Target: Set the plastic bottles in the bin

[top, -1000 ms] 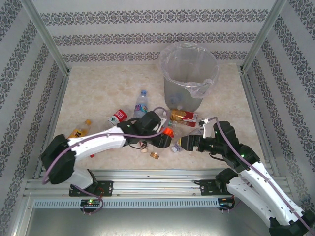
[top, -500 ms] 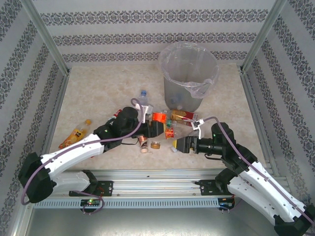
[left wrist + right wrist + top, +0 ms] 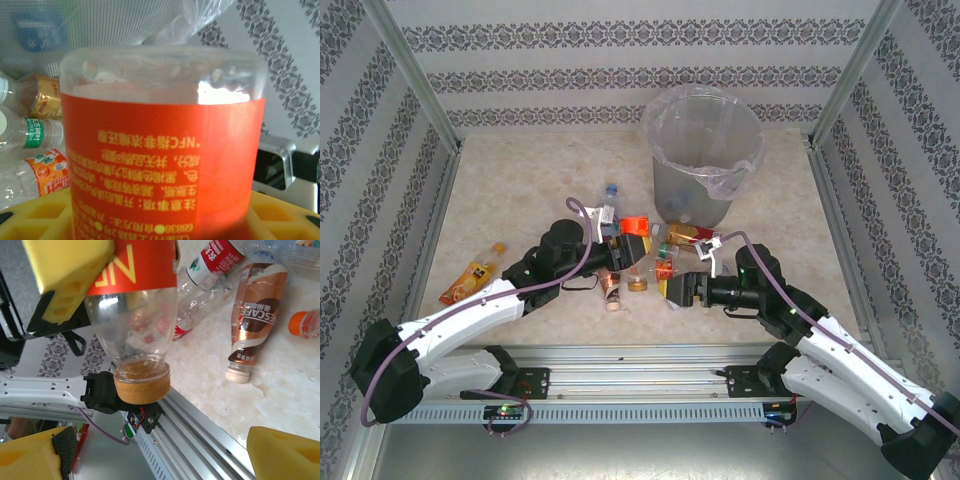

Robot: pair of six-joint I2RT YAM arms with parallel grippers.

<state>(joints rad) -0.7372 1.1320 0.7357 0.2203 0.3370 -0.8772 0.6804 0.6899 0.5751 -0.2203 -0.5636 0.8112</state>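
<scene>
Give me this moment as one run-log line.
left claw: shut on orange-label bottle, held aloft | right claw: open, empty | bin: held bottle not yet inside

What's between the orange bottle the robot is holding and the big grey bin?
A gold-and-red bottle lies on the table by the bin's foot, seen in the top view.

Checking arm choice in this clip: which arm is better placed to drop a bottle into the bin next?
Left. The left end effector is shut on the orange-labelled bottle, held aloft near the bin. The right end effector is open and holds nothing.
</scene>
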